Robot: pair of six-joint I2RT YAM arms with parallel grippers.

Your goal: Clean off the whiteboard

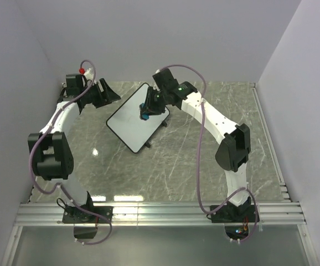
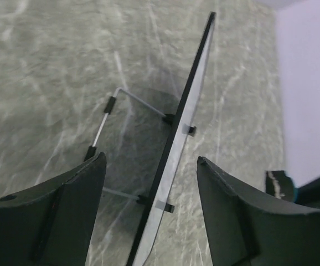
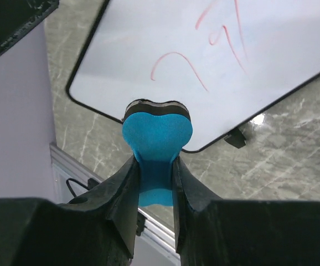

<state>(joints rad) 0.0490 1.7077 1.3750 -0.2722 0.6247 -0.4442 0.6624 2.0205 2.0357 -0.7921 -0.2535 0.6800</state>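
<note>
- Overhead: whiteboard (image 1: 133, 121) propped tilted on worktop (image 1: 182, 166), far centre; left pincer (image 1: 111, 93) at its edge, right pincer (image 1: 147, 112) over its face.
- Left wrist: open, short of whiteboard edge, gripping nothing; likely to brace it.
- Right wrist: clamped on blue eraser (image 3: 157, 134), aimed at red marks (image 3: 176, 64) to wipe.

You have open table (image 1: 165, 172) in front of the board (image 1: 129, 122), between the two arms. Behind the board, its wire stand (image 2: 102, 124) blocks a low pass. The board's edge stands beyond the fingertips of the left gripper (image 2: 150, 159). The right gripper (image 3: 154, 163) with the eraser (image 3: 156, 133) occupies the board's far right corner.
</note>
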